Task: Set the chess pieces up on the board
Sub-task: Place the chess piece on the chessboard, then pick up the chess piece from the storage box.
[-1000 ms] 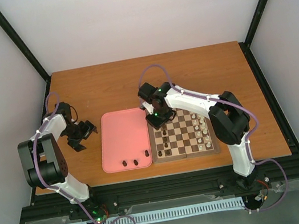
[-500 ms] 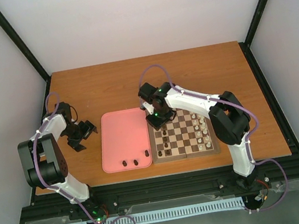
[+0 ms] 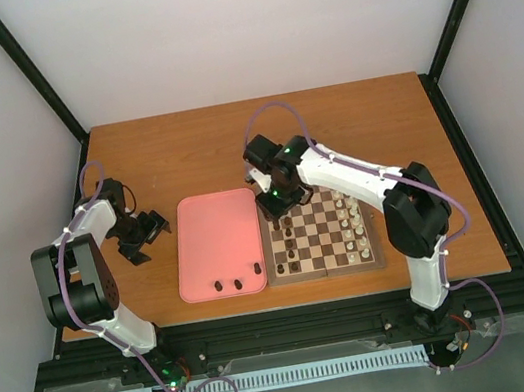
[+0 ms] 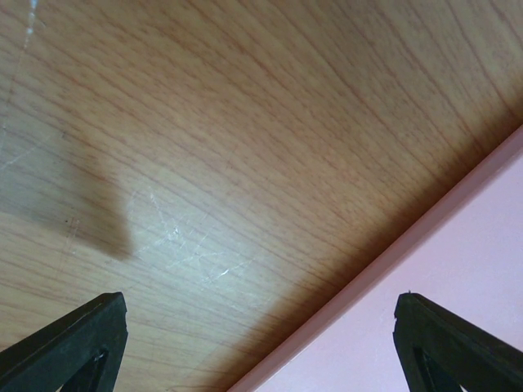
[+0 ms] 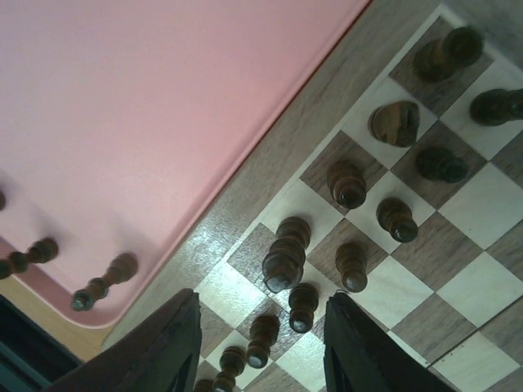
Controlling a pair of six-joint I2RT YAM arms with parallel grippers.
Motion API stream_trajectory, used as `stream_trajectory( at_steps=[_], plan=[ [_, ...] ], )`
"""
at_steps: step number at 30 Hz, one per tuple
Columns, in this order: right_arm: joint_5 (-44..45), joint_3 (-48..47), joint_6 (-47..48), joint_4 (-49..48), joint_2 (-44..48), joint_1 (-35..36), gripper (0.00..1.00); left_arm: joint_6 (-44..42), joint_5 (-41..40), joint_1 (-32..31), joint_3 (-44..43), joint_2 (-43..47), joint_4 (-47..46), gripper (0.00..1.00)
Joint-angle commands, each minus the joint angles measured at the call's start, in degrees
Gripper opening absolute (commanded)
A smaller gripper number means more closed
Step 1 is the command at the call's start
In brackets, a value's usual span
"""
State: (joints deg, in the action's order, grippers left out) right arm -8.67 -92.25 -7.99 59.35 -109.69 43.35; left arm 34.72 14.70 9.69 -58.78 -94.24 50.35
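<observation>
Right jaws apart, empty, above board (image 5: 270, 167) border beside tray (image 5: 163, 98); left jaws wide apart over table left of tray.

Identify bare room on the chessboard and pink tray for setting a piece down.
Free: middle squares of the chessboard, between dark pieces along its left and cream pieces along its right; most of the pink tray. Crowded: the left columns.

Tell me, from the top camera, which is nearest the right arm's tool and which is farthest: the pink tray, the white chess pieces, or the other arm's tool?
Measured from the right tool:
1. pink tray, just to its left.
2. cream-white chess pieces, along the right side of the chessboard.
3. left tool, far left, beyond the tray.
</observation>
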Motion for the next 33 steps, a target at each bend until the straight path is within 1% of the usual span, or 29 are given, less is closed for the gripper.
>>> stream_trajectory(
  at_steps=[1,3,6,8,11,12,15,19,21,24,26,27,29,33],
  plan=[
    [0.3,-4.0,-0.6,1.9,3.3,-0.3,0.43,-0.6,0.5,0.1,-2.1,-0.3,-0.3,1.0],
    [0.2,-5.1,-1.1,2.8,4.0,-0.1,0.49,-0.7,0.5,0.1,-2.0,-0.2,-0.3,1.0],
    [-0.5,-5.7,-2.1,3.7,5.0,0.5,0.61,-0.7,0.5,0.1,-1.9,-0.2,-0.3,1.0],
    [-1.6,-6.3,-3.0,4.1,5.1,1.9,0.73,-0.6,0.6,0.1,-1.9,-0.2,-0.4,1.0],
    [-2.0,-8.7,-4.5,5.0,3.9,5.5,0.98,-0.6,0.7,0.1,-2.1,-0.2,-0.4,1.0],
    [-1.7,-9.6,-5.1,5.2,3.3,6.6,1.0,-0.6,0.7,0.1,-2.2,-0.2,-0.3,1.0],
    [-0.7,-11.5,-6.5,4.1,2.4,9.6,1.0,-0.5,0.8,0.1,-2.2,-0.2,-0.3,1.0],
    [-1.8,-13.3,-6.8,4.1,0.6,12.1,0.99,-0.5,1.0,0.1,-2.1,0.3,-0.3,1.0],
    [-2.7,-12.0,-6.8,4.3,0.0,12.8,0.95,-0.5,1.2,0.1,-1.9,0.5,-0.4,1.0],
    [-4.7,-6.1,-7.3,1.7,0.7,13.3,0.87,-0.4,1.4,0.2,-1.6,0.8,-0.7,1.0],
    [-5.6,-3.8,-7.1,1.1,0.1,13.6,0.72,-0.4,1.5,0.1,-1.4,1.0,-0.7,1.0],
    [-5.7,-3.4,-6.7,1.3,-0.3,14.0,0.68,-0.4,1.5,0.1,-1.2,1.1,-0.8,1.0],
    [-5.2,-3.7,-5.4,1.9,-1.6,15.1,0.65,-0.4,1.5,0.1,-1.0,1.2,-0.9,1.0],
    [-6.1,-3.5,-5.1,1.4,-3.2,16.5,0.64,-0.4,1.3,0.1,-1.1,1.0,-0.9,1.0]
  ],
)
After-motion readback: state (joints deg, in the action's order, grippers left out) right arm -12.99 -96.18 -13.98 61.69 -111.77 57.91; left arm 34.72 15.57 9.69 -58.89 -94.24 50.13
